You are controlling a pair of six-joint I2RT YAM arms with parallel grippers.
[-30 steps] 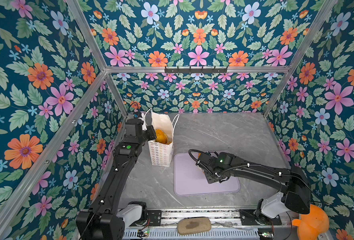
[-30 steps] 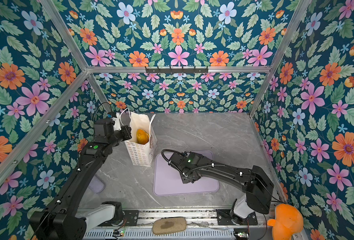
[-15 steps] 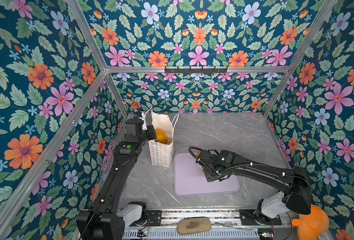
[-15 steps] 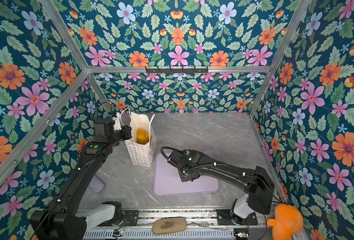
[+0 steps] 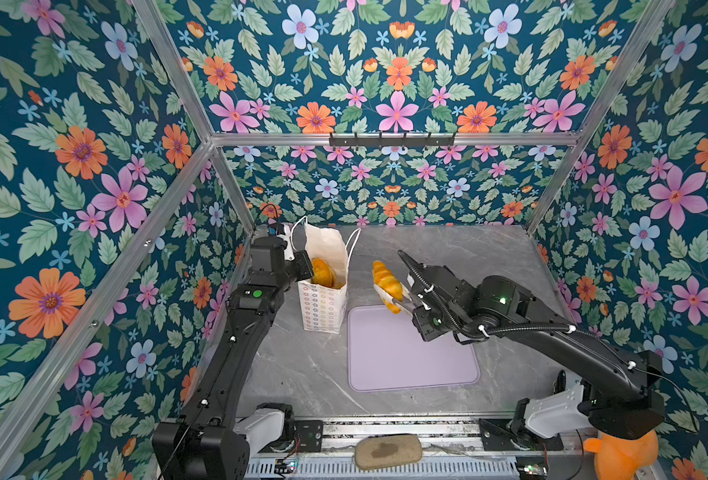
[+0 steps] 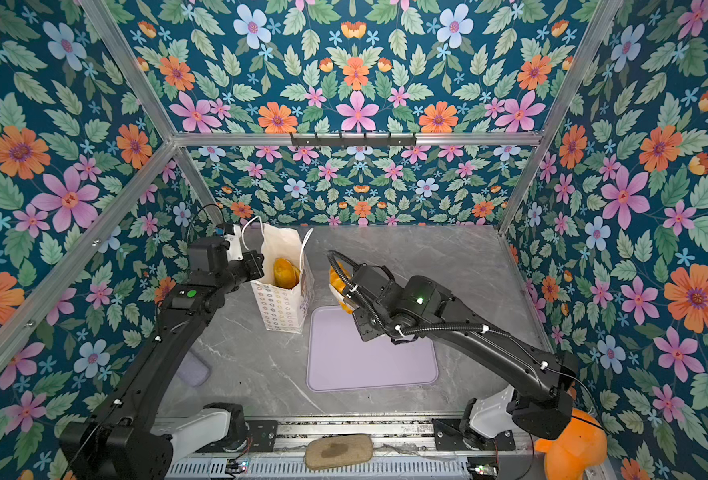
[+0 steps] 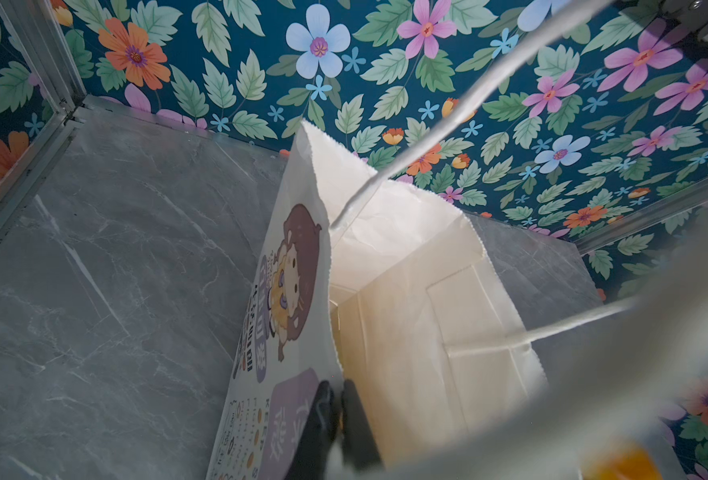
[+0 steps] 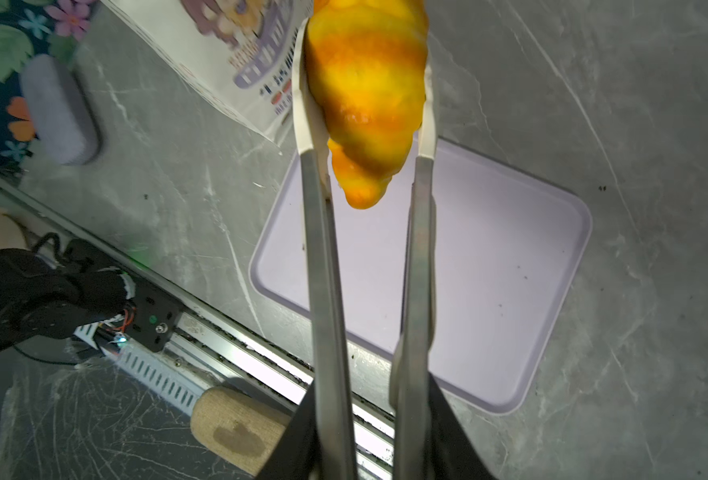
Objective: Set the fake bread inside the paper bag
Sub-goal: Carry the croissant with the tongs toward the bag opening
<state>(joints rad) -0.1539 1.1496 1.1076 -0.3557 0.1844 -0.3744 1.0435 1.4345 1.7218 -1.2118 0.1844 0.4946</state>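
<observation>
Right arm: right fingers [image 8: 307,124] are clenched on a croissant [image 8: 368,124], one long pale blade on each flank, with the pastry's pointed end hanging free between them. In a top view the croissant [image 5: 385,280] is in the air over the far edge of the lilac tray [image 5: 410,361], beside the paper bag [image 5: 323,307] but apart from it, on the side nearer the right arm. In a top view the right arm hides most of the piece, leaving only an orange patch [image 6: 337,282]. Left arm: left fingers [image 7: 358,428] are pinched shut on the near wall of the paper bag [image 7: 406,332], one on the printed outside and one on the plain inside. The bag stands upright on the grey worktop [image 5: 302,374], just left of the tray, mouth open and cord handles up. Bread in the bag [image 5: 323,272] shows as golden-orange pieces below the rim in both top views [image 6: 283,272]; I cannot count them. The tray surface is bare. A tan pad with a dark smudge [image 5: 387,451] lies on the front rail, and an orange plush [image 5: 622,455] sits at the front right corner.
</observation>
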